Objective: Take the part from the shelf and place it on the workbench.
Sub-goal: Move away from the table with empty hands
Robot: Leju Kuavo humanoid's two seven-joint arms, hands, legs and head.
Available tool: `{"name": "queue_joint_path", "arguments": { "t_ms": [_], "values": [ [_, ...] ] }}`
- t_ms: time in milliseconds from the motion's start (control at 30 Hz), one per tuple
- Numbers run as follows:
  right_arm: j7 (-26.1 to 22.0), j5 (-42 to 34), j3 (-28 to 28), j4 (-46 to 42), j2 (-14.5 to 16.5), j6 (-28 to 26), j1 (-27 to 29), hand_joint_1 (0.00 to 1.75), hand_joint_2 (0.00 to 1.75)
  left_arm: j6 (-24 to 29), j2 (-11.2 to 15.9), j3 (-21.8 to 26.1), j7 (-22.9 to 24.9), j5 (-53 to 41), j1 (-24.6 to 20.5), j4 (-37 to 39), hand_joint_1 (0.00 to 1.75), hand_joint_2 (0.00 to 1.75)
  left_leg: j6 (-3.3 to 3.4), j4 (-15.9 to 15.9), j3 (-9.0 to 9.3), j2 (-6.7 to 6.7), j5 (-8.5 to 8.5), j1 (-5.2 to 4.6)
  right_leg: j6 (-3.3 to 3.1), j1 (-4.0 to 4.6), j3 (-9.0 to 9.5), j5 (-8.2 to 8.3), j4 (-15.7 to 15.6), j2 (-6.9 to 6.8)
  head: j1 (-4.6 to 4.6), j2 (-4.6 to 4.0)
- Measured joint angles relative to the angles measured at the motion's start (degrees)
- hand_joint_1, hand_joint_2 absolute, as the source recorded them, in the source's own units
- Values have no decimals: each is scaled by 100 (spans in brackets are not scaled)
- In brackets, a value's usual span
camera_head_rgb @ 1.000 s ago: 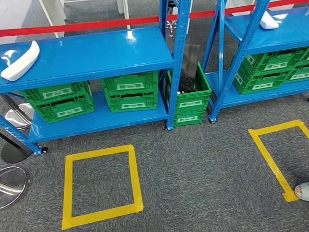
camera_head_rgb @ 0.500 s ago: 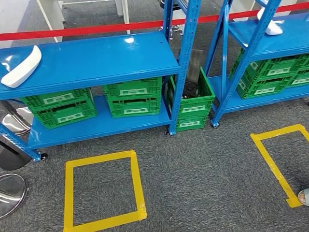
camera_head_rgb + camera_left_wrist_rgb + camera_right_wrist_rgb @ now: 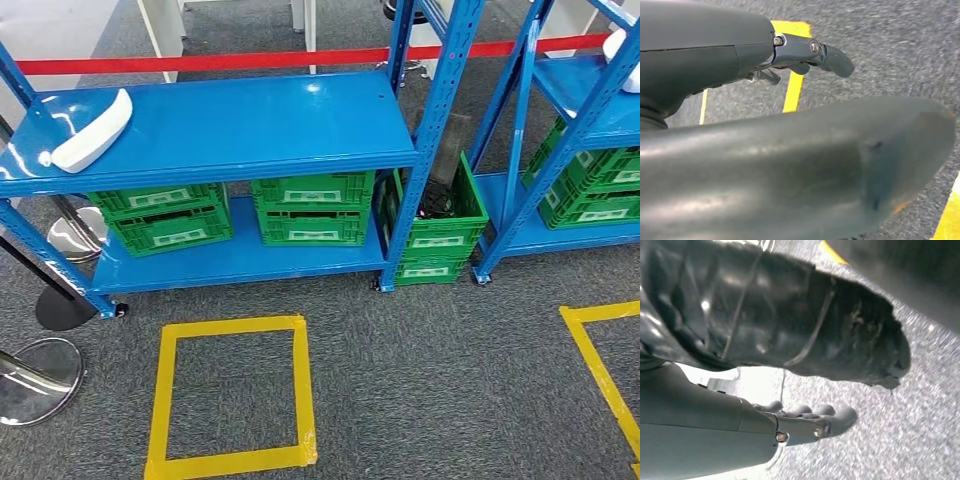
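Plainly, the white part [image 3: 92, 132] lies flat on the top level of the blue shelf [image 3: 249, 125], far over at that shelf's left end and touching nothing but the blue surface. Both hands hang well apart from it, low over the floor. In the left wrist view the left hand [image 3: 806, 55] holds nothing, its dark fingers [image 3: 834, 59] stretched out over grey carpet and a strip of yellow tape. In the right wrist view the right hand [image 3: 813, 422] is likewise empty, its fingers [image 3: 842, 416] extended side by side above the carpet. On the shelf's lower level sit two stacks of green crates [image 3: 313, 208], each with a pale label on its front, and a further green crate [image 3: 441, 225] stands on the floor beside the shelf's right post, with dark items inside that are too small to identify. A second blue shelf [image 3: 573, 130] stands to the right, carrying more green crates and another white part [image 3: 620, 45] at its upper edge. The grey carpet [image 3: 423, 380] bears a yellow tape square [image 3: 230, 395] in front of the first shelf and a corner of another at the right. A red barrier tape [image 3: 249, 60] runs behind the shelves, and round metal stand bases [image 3: 34, 375] rest on the carpet at the left.
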Motion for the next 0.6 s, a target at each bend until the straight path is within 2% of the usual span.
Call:
{"name": "queue_joint_path", "arguments": {
  "t_ms": [67, 100, 167, 200, 233, 267, 300, 333, 367, 400, 433, 467, 500, 533, 567, 600],
  "values": [
    [3, -1, 0, 0, 13, 1, 18, 0, 0, -14, 8, 2, -7, 3, -14, 0, 0, 0, -67, 294, -127, 222, -166, -14, -37, -30, 108, 4, -116, -143, -39, 0],
    [8, -1, 0, 0, 13, 2, 29, 0, 0, -19, 7, 3, -17, 4, -25, 0, 0, 0, -100, 609, -293, 343, -306, -13, -53, -29, 148, -10, -137, -222, -59, 0],
    [18, -2, 0, 0, 14, 5, 38, 0, 0, 8, 7, 4, -77, 6, -31, 0, 0, 0, -152, 1316, -700, 417, -538, 4, -72, -25, 200, -58, -141, -380, -75, 0],
    [21, -4, 0, 0, 14, 7, 37, 0, 0, 40, 9, 9, -122, 13, -22, 0, 0, 0, -168, 1489, -822, 425, -522, 10, -70, -24, 229, -86, -140, -448, -78, 0],
    [21, -5, 0, 0, 14, 7, 38, 0, 0, 67, 16, 16, -163, 21, -11, 0, 0, 0, -176, 1445, -839, 437, -388, 15, -62, -24, 267, -118, -140, -514, -79, 0],
    [21, -7, 0, 0, 14, 8, 39, 0, 0, 68, 30, 22, -192, 28, -2, 0, 0, 0, -175, 1184, -748, 467, -154, 17, -49, -24, 314, -152, -140, -576, -81, 0],
    [20, -8, 0, 0, 16, 10, 39, 0, 0, 34, 50, 27, -202, 29, 0, 0, 0, 0, -164, 818, -605, 543, 94, 14, -27, -22, 357, -190, -140, -638, -83, 0],
    [19, -8, 0, 0, 20, 12, 41, 0, 0, -27, 79, 29, -190, 24, -8, 0, 0, 0, -144, 479, -464, 663, 261, -12, 7, -7, 383, -235, -135, -698, -87, 0],
    [16, -8, 0, 0, 24, 14, 43, 0, 0, -108, 113, 29, -167, 14, -26, 0, 0, 0, -99, 230, -355, 769, 342, -33, 43, 13, 395, -275, -129, -758, -91, 0],
    [11, -9, 0, 0, 27, 15, 41, 0, 0, -179, 150, 29, -139, 6, -40, 0, 0, 0, -54, 105, -304, 839, 346, -55, 77, 32, 399, -306, -126, -817, -82, 0],
    [7, -9, 0, 0, 28, 11, 34, 0, 0, -214, 180, 30, -115, 2, -45, 0, 0, 0, -6, 72, -290, 846, 308, -77, 106, 49, 423, -327, -128, -878, -70, 0],
    [3, -10, 0, -1, 29, 4, 21, 0, 0, -205, 201, 32, -102, 1, -40, 0, 0, 0, 44, 47, -281, 792, 302, -70, 130, 49, 458, -341, -133, -929, -59, 0],
    [-1, -10, 0, -2, 29, -4, 5, 0, 0, -149, 209, 38, -103, 4, -21, 0, 0, 0, 76, 28, -271, 736, 309, -61, 155, 42, 481, -375, -119, -907, -43, 0],
    [-1, -10, 0, -3, 29, -13, -4, 0, 0, -71, 208, 49, -114, 8, -6, -1, 0, 0, 109, 7, -255, 686, 315, -51, 181, 33, 469, -443, -41, -805, -34, 0],
    [-1, -11, 0, -4, 29, -20, -6, 0, 0, 4, 199, 64, -133, 11, -2, -1, 0, 0, 144, -15, -241, 636, 324, -37, 205, 20, 374, -560, 153, -651, -23, 0],
    [-4, -11, 0, -5, 29, -24, -1, 0, 0, 57, 185, 78, -157, 15, -5, -2, 0, 0, 169, -25, -235, 584, 326, -30, 218, 9, 202, -716, 478, -483, -7, 0]
  ]
}}
